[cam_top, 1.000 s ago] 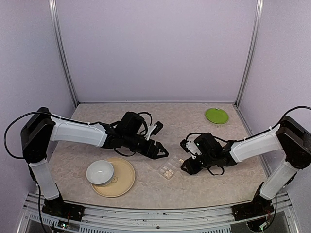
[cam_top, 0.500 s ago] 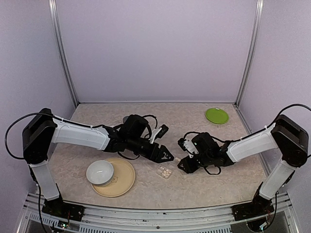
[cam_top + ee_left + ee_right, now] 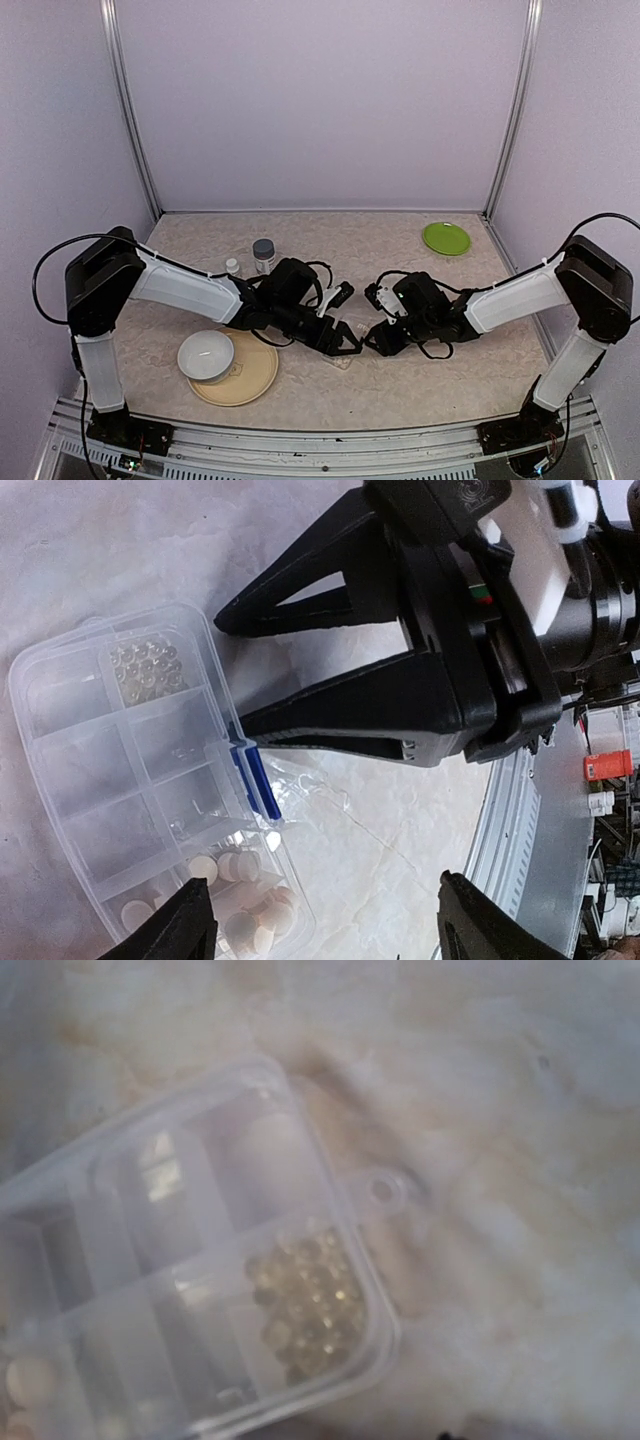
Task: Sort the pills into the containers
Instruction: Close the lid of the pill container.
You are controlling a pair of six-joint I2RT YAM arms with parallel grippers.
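Note:
The clear pill box (image 3: pixel 120 770) lies closed on the table, its containers side by side. Whitish pills (image 3: pixel 245 905) fill one end compartment and tiny clear beads (image 3: pixel 145 668) fill the opposite corner; the compartments between look empty. A blue latch (image 3: pixel 256 780) sits on the box's long edge. My left gripper (image 3: pixel 335 935) hovers open right above the box, one fingertip (image 3: pixel 190 920) over the white pills. My right gripper (image 3: pixel 235 670) faces it, jaws apart, its lower finger (image 3: pixel 330 720) reaching the box edge by the latch. In the blurred right wrist view, the beads (image 3: pixel 305 1305) are close below.
A white bowl (image 3: pixel 206 355) sits on a tan plate (image 3: pixel 255 372) to the left of the grippers. A grey-capped bottle (image 3: pixel 264 253) and a tiny white bottle (image 3: pixel 232 266) stand behind my left arm. A green plate (image 3: pixel 446 238) lies at the back right.
My left gripper has moved back toward my base and slightly right, ending over the pill box and uncovering the two bottles behind it. The right gripper has edged left toward the box.

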